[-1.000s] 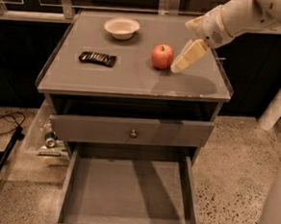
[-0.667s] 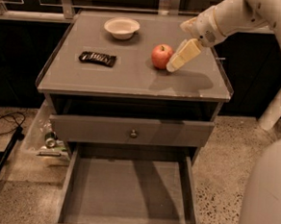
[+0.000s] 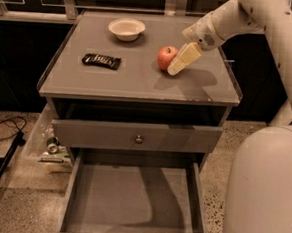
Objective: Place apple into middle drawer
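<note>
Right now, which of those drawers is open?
The middle drawer, the lower one, is pulled out, showing a bare floor. The knobbed drawer above it is shut. The gripper is over the cabinet top, beside the apple.

**Apple on the cabinet top, gripper at its right side**

The apple sits on the grey cabinet top, toward the back right. The gripper reaches in from the right on a white arm and lies against the apple's right side. A white bowl stands at the back, and a dark packet lies to the left. Lower down is a drawer front with a round knob. Beneath it the middle drawer is pulled out, showing its flat grey floor.
</note>
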`<state>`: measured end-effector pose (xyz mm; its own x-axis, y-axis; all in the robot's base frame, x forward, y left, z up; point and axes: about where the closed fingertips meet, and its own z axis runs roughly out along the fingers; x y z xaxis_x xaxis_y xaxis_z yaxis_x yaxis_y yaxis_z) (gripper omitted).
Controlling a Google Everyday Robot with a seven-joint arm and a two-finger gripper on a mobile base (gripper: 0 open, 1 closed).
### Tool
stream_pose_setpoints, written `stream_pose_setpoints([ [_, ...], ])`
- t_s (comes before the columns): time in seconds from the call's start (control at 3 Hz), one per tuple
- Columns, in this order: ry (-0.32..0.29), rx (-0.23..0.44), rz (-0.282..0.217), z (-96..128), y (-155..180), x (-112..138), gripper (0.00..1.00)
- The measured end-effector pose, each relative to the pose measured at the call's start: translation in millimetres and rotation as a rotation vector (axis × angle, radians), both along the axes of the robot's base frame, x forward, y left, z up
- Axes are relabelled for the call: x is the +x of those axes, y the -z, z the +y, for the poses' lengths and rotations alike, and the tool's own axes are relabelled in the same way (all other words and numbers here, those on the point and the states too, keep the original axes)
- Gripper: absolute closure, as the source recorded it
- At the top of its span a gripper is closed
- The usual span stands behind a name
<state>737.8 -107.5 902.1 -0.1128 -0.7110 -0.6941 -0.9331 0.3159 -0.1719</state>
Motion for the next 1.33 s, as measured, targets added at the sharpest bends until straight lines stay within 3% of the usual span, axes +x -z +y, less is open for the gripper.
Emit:
stream_pose_setpoints([
  [1.33, 0.059, 0.017, 0.086, 5, 30, 30, 0.0],
])
